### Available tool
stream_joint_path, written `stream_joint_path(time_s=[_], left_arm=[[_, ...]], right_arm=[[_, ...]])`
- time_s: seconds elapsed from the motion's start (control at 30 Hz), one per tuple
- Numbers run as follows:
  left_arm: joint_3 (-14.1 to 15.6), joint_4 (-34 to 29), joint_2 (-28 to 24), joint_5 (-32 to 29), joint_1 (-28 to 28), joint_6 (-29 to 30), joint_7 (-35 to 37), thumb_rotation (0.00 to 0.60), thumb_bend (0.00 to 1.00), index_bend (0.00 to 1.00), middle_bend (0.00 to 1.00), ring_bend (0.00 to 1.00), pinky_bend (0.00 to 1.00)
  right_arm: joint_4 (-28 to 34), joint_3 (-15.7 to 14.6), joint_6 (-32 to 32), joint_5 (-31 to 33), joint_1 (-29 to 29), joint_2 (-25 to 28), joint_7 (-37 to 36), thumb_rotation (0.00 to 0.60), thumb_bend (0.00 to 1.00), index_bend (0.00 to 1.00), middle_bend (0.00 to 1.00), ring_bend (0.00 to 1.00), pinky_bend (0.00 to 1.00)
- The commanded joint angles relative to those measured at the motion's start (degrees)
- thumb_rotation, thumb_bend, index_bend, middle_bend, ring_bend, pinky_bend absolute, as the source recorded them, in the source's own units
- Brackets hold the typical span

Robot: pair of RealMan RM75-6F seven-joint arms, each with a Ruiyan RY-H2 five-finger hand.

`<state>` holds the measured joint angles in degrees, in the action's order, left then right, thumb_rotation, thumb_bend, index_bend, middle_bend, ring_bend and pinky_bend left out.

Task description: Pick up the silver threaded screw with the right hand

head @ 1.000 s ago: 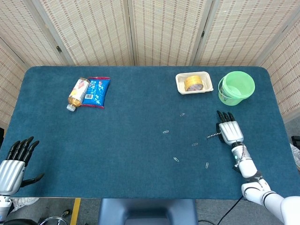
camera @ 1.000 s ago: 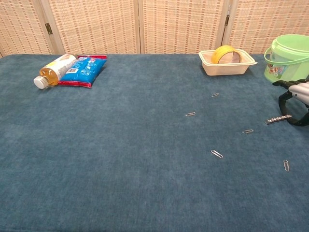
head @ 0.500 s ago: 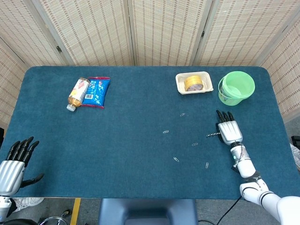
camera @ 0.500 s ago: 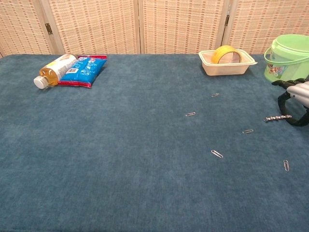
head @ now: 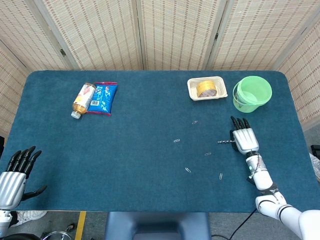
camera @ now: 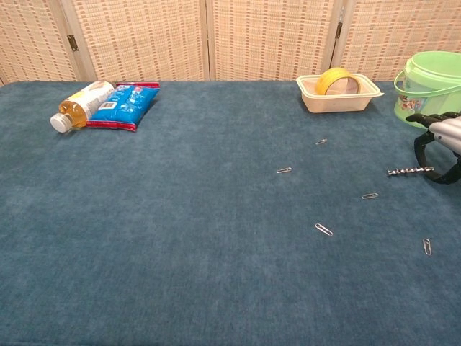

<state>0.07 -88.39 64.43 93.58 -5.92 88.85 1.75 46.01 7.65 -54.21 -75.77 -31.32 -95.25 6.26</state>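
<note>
Holding the silver threaded screw (camera: 410, 171) sideways at the right hand (head: 244, 138).
Its long axis ran leftward out from the fingers, apparently pinched and off the table (head: 150, 165); the left hand (head: 15, 177), well apart, lay spread, grasping nothing.

One screw (camera: 410, 171), five paper clips (camera: 323, 229), one bottle (head: 82, 99), one blue snack packet (head: 103, 98), one tray (head: 206, 94) with one yellow tape roll (head: 206, 88), one green bucket (head: 252, 92), two hands, left (head: 14, 177) and right (head: 245, 138), one table (head: 140, 165).
</note>
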Motion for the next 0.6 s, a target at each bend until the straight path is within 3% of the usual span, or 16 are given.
stream_joint_path(time_s=[0.03,0.6], left_arm=[[0.0,0.0,0.0,-0.1,0.0,-0.1,0.0,0.600,0.20,0.00,0.00,0.00,0.00],[0.0,0.0,0.2,-0.1,-0.1,-0.3,-0.4,0.600,0.20,0.00,0.00,0.00,0.00]], right_arm=[[1.9,0.2,-1.3,-0.3,0.3,1.3,-0.2,0.600,0.43,0.77,0.03,0.00,0.00],[11.6,1.0,-5.6,-0.4,1.6,6.7,2.2,0.600,0.42,0.77,0.03,0.00,0.00]])
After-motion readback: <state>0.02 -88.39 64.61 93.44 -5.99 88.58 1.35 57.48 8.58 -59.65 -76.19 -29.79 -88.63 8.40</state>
